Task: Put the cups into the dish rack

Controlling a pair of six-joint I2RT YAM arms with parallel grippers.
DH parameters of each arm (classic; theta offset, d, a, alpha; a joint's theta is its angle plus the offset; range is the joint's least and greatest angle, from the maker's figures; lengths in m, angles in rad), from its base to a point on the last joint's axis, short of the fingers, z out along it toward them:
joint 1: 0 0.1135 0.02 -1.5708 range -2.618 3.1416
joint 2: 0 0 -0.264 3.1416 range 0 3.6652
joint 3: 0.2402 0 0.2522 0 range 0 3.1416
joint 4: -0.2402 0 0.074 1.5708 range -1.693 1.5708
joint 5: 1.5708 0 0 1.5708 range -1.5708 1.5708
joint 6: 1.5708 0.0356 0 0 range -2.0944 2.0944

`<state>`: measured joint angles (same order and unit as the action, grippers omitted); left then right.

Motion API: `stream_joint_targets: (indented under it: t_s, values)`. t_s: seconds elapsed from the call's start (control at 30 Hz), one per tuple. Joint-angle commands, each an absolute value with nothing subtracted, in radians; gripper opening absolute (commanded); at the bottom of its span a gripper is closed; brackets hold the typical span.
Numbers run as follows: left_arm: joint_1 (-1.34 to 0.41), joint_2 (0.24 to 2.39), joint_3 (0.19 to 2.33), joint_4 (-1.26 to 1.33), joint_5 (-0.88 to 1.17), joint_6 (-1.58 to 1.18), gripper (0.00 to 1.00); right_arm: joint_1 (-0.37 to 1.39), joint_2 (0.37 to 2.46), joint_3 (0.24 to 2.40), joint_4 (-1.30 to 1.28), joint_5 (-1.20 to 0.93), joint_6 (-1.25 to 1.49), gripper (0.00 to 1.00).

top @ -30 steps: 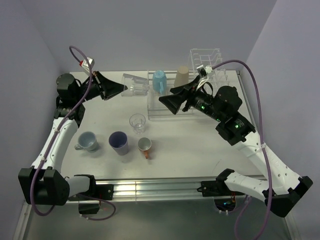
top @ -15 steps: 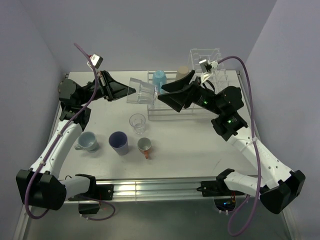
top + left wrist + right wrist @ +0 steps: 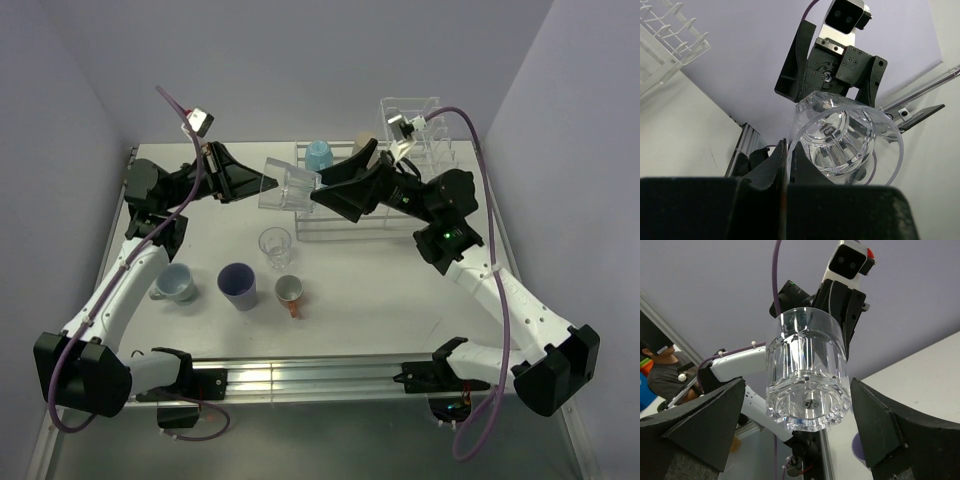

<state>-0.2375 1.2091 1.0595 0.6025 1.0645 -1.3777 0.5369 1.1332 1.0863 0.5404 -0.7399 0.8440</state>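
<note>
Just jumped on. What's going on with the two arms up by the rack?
The left gripper pinches the rim of a clear glass, holding it on its side in the air beside the dish rack. The right gripper is open, one finger on each side of the glass's base, so this looks like a handover. A light blue cup and a tan cup sit in the rack. A second glass, purple cup, grey-blue mug and orange-handled mug stand on the table.

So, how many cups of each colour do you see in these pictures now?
Clear glass: 2 (held clear glass, standing clear glass)
Light blue cup: 1
Tan cup: 1
Purple cup: 1
Grey-blue mug: 1
Orange-handled mug: 1
Total: 7
</note>
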Motion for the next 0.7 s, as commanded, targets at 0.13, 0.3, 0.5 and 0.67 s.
stream_joint_targets:
  t_s: [0.13, 0.3, 0.5, 0.67]
  values:
    - [-0.250, 1.212, 1.075, 0.669, 1.038, -1.374, 0.00, 0.589, 1.170, 1.103, 0.549, -0.739, 0.818, 0.98]
    - [-0.252, 1.212, 1.077, 0.661, 1.035, -1.362, 0.00, 0.604, 1.180, 1.095, 0.561, -0.730, 0.825, 0.97]
    - [-0.252, 1.210, 1.069, 0.629, 1.032, -1.336, 0.00, 0.606, 1.177, 1.100, 0.568, -0.724, 0.833, 0.87]
    - [-0.252, 1.212, 1.062, 0.638, 1.028, -1.341, 0.00, 0.611, 1.178, 1.109, 0.558, -0.723, 0.845, 0.63]
